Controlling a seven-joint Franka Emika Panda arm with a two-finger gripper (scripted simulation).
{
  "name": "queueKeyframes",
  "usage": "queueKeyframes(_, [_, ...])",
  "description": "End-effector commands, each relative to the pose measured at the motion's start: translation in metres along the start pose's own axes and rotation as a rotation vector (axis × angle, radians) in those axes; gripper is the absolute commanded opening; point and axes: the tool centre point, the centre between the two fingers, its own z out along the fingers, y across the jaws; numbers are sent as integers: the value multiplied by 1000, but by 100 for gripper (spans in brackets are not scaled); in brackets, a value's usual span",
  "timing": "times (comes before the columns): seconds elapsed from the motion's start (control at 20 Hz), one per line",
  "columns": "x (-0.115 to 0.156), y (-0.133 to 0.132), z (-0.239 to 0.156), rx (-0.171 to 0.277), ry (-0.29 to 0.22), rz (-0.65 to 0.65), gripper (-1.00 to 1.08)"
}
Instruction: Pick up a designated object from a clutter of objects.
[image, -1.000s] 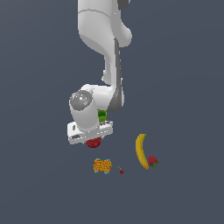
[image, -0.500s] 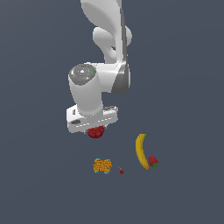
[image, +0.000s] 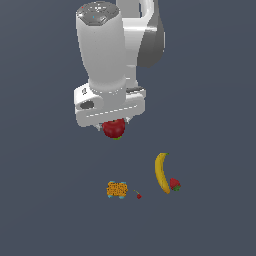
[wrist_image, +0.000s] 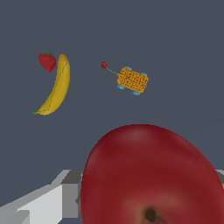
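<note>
My gripper (image: 114, 126) is shut on the glossy red apple (image: 114, 128) and holds it high above the floor. The apple fills the near part of the wrist view (wrist_image: 151, 175), with a grey finger (wrist_image: 48, 203) beside it. Below lie the yellow banana (image: 161, 172), the small strawberry (image: 175, 184) touching the banana's end, the tiny cherry (image: 138, 195) and the orange-yellow patterned box with cyan edges (image: 117, 189). The wrist view shows the banana (wrist_image: 56, 87), strawberry (wrist_image: 47, 61), cherry (wrist_image: 104, 65) and box (wrist_image: 132, 80). The green cup is mostly hidden behind the apple.
The white arm (image: 107, 55) rises from the gripper to the top of the exterior view. The grey floor (image: 55, 200) spreads around the items.
The gripper has risen with the apple in it, well above the other items. The hand has come closer to the camera and the apple covers most of the green cup.
</note>
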Motion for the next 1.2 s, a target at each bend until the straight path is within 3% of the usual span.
queueKeyframes(0.0, [-3,-8,-30,-1,2,0,-100])
queueKeyframes(0.6, [-9,-34,-139,0,2,1,-100])
queueKeyframes(1.15, [-9,-41,-171,0,2,1,-100])
